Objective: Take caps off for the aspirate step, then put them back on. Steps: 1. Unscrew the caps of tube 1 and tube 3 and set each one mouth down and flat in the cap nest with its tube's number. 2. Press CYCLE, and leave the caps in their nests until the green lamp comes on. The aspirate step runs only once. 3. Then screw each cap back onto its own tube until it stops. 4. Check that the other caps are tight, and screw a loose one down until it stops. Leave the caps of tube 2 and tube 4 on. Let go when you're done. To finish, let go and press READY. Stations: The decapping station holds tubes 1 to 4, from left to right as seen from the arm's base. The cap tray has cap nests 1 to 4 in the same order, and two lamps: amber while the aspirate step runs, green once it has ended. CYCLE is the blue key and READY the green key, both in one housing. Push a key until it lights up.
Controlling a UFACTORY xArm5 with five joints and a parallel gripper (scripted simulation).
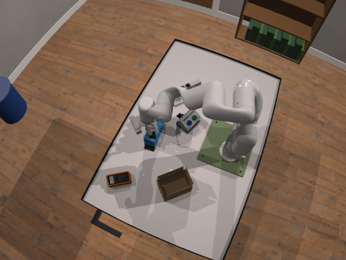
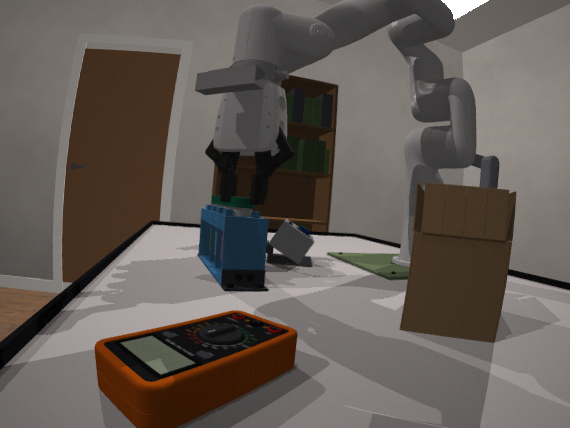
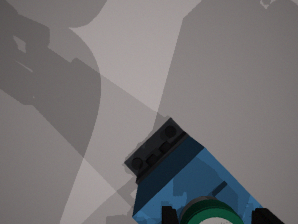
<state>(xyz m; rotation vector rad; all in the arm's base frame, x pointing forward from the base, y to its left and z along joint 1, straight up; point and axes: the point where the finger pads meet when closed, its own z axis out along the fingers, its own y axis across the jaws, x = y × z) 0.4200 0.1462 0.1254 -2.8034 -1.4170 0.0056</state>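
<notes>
The blue decapping station (image 1: pixel 152 140) stands on the white table and also shows in the exterior view (image 2: pixel 232 245) and the wrist view (image 3: pixel 195 180). My gripper (image 2: pixel 243 199) points straight down over its near end. The fingers stand on either side of the green cap of tube 1 (image 3: pixel 207 215), partly open and level with the cap, with a gap on each side. The arm hides the other tube caps. The cap tray (image 1: pixel 192 84) lies behind the arm, mostly hidden. The key housing (image 1: pixel 187 119) with the blue CYCLE key (image 1: pixel 189 123) and the green READY key (image 1: pixel 195 117) sits to the right of the station.
An orange multimeter (image 1: pixel 118 178) lies near the table's front left edge. An open cardboard box (image 1: pixel 175 183) stands to its right. The arm's base sits on a green plate (image 1: pixel 223 146). The key housing (image 2: pixel 291 241) is close to the right of the station.
</notes>
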